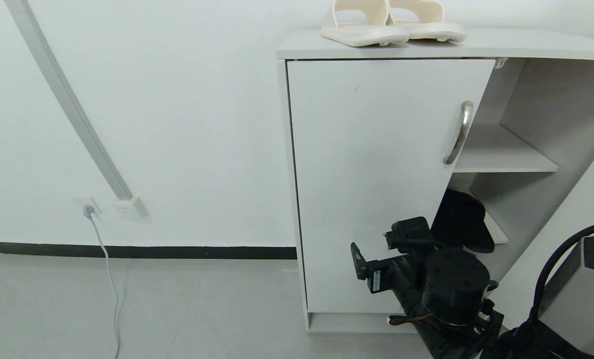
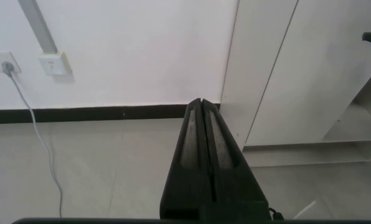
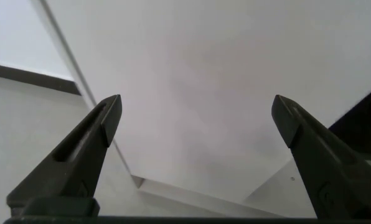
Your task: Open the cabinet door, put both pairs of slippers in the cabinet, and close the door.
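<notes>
A pair of white slippers [image 1: 391, 22] lies on top of the white cabinet [image 1: 376, 45]. Its left door [image 1: 371, 174] with a metal handle [image 1: 460, 132] is closed; the right side stands open, showing shelves. A black pair of slippers [image 1: 464, 222] rests on the lower shelf, partly hidden behind the door. My right gripper [image 1: 379, 244] is open, low in front of the closed door [image 3: 223, 81], holding nothing; the black slippers [image 3: 366, 124] lie to its side. My left gripper [image 2: 201, 106] is shut and empty, above the floor left of the cabinet [image 2: 297, 68].
The opened right door [image 1: 576, 224] slants out at the far right. A wall socket [image 1: 88, 209] with a hanging cable and a slanted cable duct [image 1: 68, 99] are on the wall to the left. Bare tiled floor [image 1: 177, 309] stretches left of the cabinet.
</notes>
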